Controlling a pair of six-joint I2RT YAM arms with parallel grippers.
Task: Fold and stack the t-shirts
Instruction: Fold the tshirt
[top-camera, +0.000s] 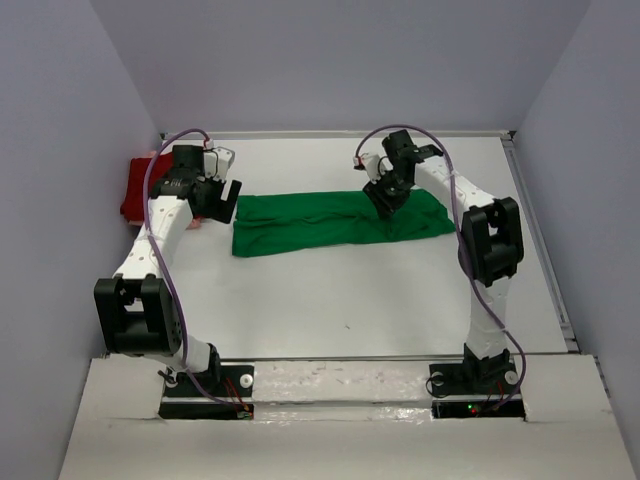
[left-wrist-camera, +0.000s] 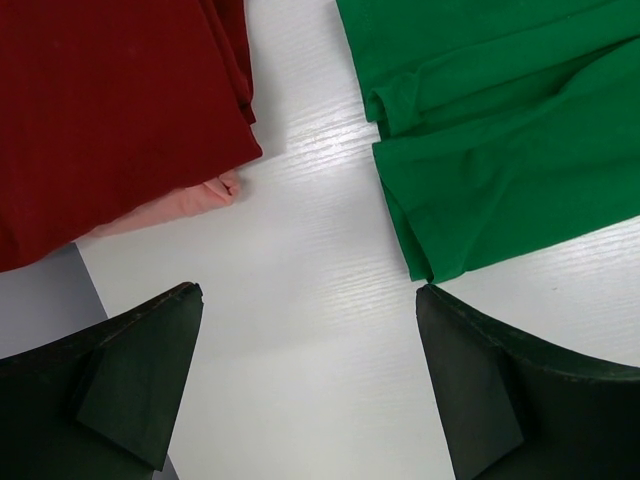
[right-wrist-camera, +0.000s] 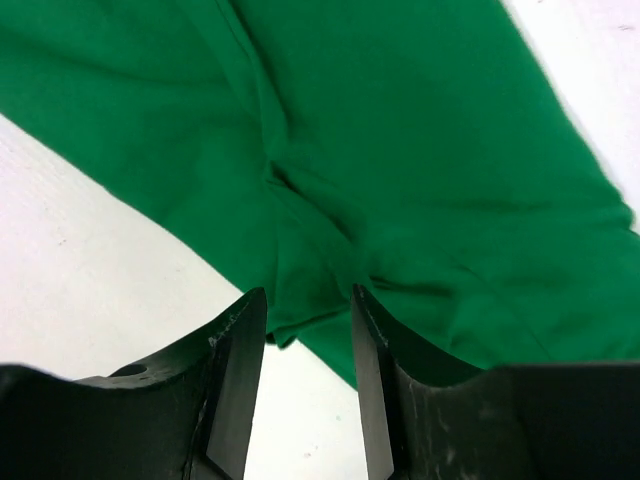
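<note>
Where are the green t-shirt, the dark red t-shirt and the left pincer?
green t-shirt (top-camera: 320, 225), top external view, middle of the cloth.
dark red t-shirt (left-wrist-camera: 110, 110), left wrist view, its flat top.
left pincer (left-wrist-camera: 310, 292), left wrist view, midway between fingertips.

A: Status of the green shirt?
B: Folded into a long, wrinkled band, flat across the middle of the tabletop.
A: The others?
B: The dark red shirt is folded at the far left edge, atop the pink shirt; only a pink corner shows.
</note>
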